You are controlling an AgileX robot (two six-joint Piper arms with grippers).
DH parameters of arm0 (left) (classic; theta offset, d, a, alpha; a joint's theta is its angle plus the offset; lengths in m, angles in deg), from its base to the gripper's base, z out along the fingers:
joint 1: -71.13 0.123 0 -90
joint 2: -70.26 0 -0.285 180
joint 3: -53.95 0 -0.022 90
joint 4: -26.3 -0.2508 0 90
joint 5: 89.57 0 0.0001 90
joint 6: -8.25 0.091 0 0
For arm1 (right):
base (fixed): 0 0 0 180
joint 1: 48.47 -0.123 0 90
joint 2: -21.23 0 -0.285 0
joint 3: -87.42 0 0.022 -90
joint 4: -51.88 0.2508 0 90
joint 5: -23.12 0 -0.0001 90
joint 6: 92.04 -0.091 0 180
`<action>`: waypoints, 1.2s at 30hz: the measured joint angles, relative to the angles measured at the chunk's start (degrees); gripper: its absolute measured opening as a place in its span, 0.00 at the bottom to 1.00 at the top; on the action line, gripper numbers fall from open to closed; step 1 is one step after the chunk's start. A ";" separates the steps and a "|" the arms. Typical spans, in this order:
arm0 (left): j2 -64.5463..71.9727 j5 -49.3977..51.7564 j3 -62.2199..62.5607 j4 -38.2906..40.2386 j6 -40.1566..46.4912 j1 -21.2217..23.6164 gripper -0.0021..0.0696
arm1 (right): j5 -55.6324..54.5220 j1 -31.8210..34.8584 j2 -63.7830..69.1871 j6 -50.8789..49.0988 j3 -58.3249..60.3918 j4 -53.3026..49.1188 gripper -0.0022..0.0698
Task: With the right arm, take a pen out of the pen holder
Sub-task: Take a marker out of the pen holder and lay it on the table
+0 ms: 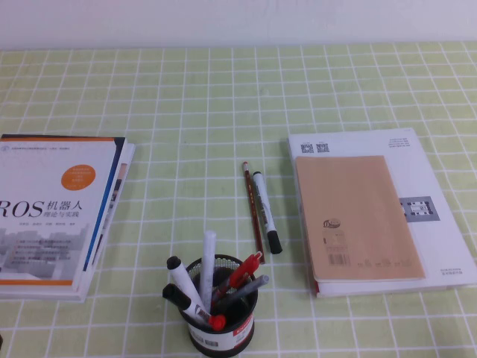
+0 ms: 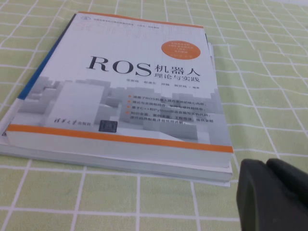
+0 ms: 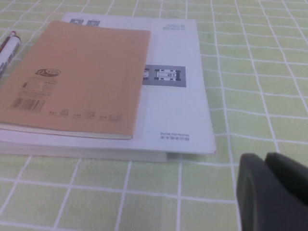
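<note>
A black mesh pen holder [image 1: 223, 337] stands near the table's front edge, in the middle. It holds several pens: a white one [image 1: 208, 257], a red one [image 1: 244, 270] and a black-capped marker [image 1: 179, 277]. Only the tip of my left gripper shows in the high view, at the bottom left corner. My right gripper [image 3: 265, 161] is shut and empty, low over the tablecloth, off to the right and nearer me than the brown notebook [image 3: 77, 72]. My left gripper [image 2: 266, 166] is also shut and empty, in front of the ROS book [image 2: 139, 91].
A white marker [image 1: 265, 211] and a reddish pencil [image 1: 253, 211] lie side by side beyond the holder. The brown notebook [image 1: 356, 216] rests on a white book [image 1: 440, 171] at the right. The ROS book [image 1: 52, 212] lies on another book at the left.
</note>
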 joint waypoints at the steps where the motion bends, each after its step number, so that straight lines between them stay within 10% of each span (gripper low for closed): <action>1: 0.00 0.00 0.00 0.00 0.00 0.00 0.02 | 0.00 0.00 0.00 0.00 0.00 0.00 0.01; 21: 0.00 0.00 0.00 0.00 0.00 0.00 0.02 | 0.00 0.00 0.00 0.00 0.00 1.91 0.01; 36: 0.00 0.00 0.00 0.00 0.00 0.00 0.02 | -11.23 0.00 0.00 0.00 0.00 31.89 0.01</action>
